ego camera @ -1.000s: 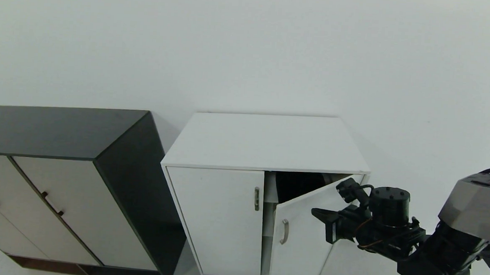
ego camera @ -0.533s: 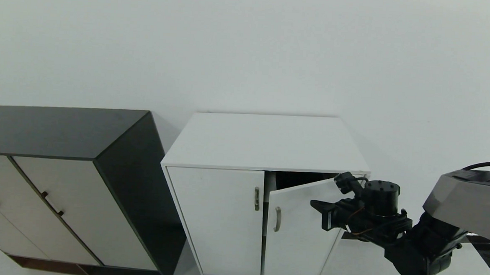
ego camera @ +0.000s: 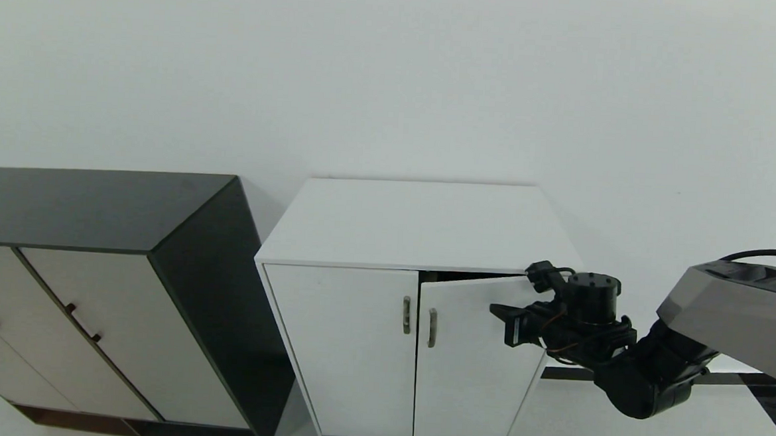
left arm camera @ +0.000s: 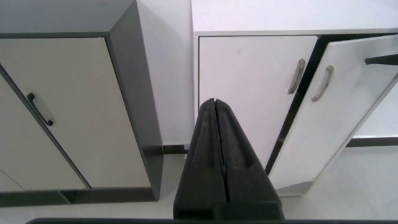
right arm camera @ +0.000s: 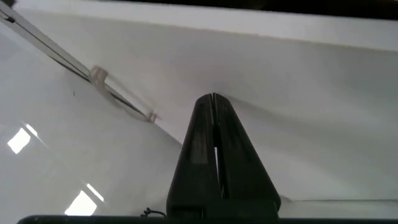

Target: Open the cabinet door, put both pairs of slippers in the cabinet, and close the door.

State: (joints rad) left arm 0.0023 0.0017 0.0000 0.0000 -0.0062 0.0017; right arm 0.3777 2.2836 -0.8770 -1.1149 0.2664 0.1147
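Observation:
The white cabinet [ego camera: 421, 226] stands against the wall, its left door flat shut. Its right door [ego camera: 467, 362] hangs slightly ajar, with a thin dark gap along its top edge and its handle [ego camera: 432, 327] close to the left door's handle. My right gripper [ego camera: 497, 311] is shut, its tip [right arm camera: 214, 99] resting against the outer face of that door [right arm camera: 298, 93], well to the right of the handle [right arm camera: 121, 96]. My left gripper [left arm camera: 216, 106] is shut on nothing and is held back from the cabinet front [left arm camera: 249, 81], facing the white cabinet's left door.
A black cabinet [ego camera: 96, 209] with pale doors and dark handles stands close on the white cabinet's left, also seen as [left arm camera: 62, 106]. Bare white wall rises behind. Pale floor lies to the right of the white cabinet.
My right arm has moved forward and left with its tip on the right door. The door has swung from about half open to almost shut.

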